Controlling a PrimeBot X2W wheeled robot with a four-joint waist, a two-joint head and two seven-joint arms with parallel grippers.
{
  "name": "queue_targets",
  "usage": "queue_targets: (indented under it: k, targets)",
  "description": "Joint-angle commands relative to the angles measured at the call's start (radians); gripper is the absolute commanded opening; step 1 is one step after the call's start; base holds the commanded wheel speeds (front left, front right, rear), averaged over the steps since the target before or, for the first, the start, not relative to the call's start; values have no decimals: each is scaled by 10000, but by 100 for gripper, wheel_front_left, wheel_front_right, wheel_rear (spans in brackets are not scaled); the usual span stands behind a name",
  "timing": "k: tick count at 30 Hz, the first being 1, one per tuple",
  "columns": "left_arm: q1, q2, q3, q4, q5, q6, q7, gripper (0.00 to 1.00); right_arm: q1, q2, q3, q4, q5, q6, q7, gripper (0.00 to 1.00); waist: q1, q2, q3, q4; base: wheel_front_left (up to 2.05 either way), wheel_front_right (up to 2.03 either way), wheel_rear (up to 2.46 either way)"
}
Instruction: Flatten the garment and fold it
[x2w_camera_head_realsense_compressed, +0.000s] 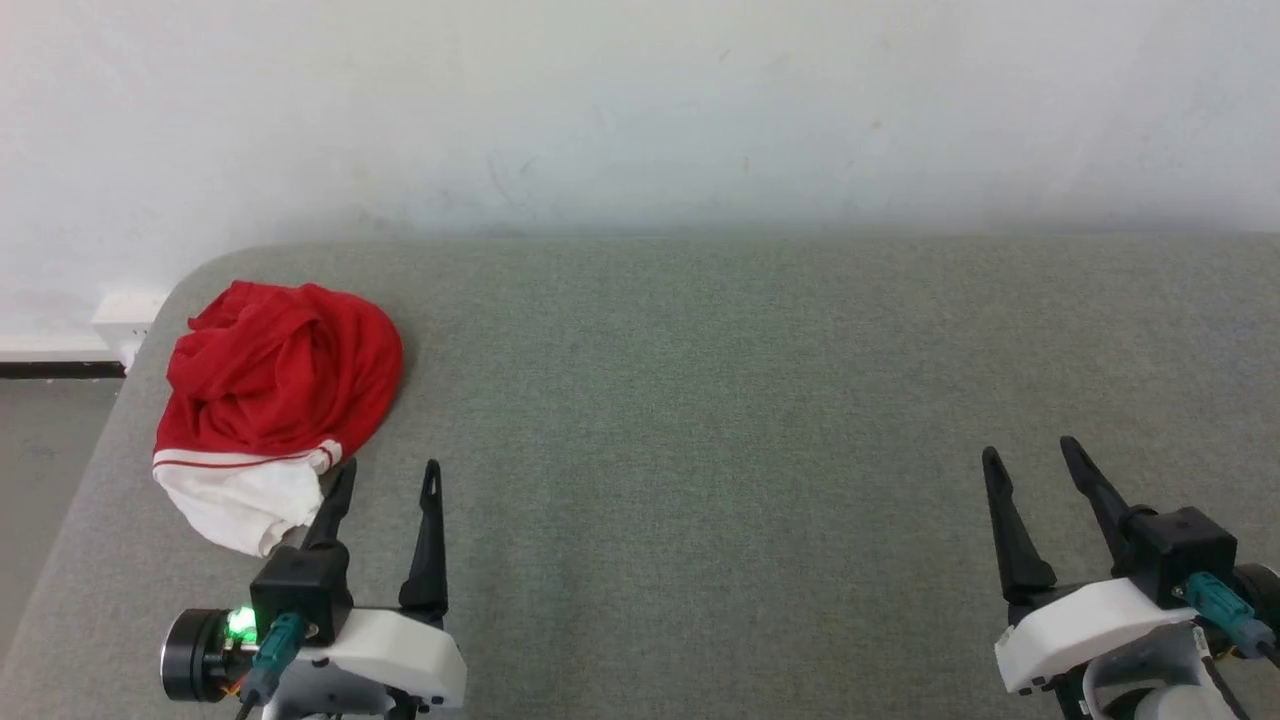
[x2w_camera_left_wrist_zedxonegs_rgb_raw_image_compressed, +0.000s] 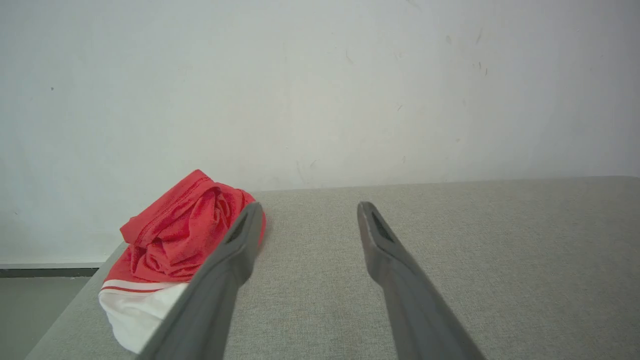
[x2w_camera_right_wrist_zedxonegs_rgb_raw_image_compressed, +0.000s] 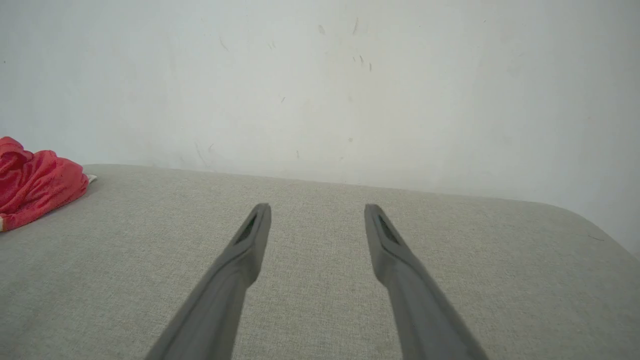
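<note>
The garment (x2w_camera_head_realsense_compressed: 275, 400) lies crumpled in a red heap near the left end of the grey surface, with a white sleeve and red-striped trim at its near side. Its lettering is hidden. My left gripper (x2w_camera_head_realsense_compressed: 390, 468) stands open just in front of the heap, its left finger close to the white sleeve. In the left wrist view the garment (x2w_camera_left_wrist_zedxonegs_rgb_raw_image_compressed: 175, 240) sits left of my left gripper (x2w_camera_left_wrist_zedxonegs_rgb_raw_image_compressed: 310, 207). My right gripper (x2w_camera_head_realsense_compressed: 1030, 450) is open far to the right, nothing between its fingers. In the right wrist view the garment (x2w_camera_right_wrist_zedxonegs_rgb_raw_image_compressed: 35, 182) shows at the left edge, far from my right gripper (x2w_camera_right_wrist_zedxonegs_rgb_raw_image_compressed: 317, 210).
The grey fabric surface (x2w_camera_head_realsense_compressed: 720, 400) runs wide from the garment to the right edge. A pale wall (x2w_camera_head_realsense_compressed: 640, 110) stands right behind it. The surface's rounded left corner drops to the floor (x2w_camera_head_realsense_compressed: 50, 450), where a white socket box (x2w_camera_head_realsense_compressed: 125, 320) sits by the wall.
</note>
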Motion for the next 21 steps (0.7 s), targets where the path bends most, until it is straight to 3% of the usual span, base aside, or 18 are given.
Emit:
queue_targets:
  k: [1, 21]
  targets:
    - [151, -16, 16, -72, -110, -12, -106, 100, 65, 14, 36, 51, 26, -4, -113, 100, 0, 0, -23, 111, 0, 0, 0]
    - [438, -23, 119, -147, -185, -12, -524, 100, 151, 19, 228, 301, 97, -5, -531, 100, 0, 0, -81, 1303, 0, 0, 0]
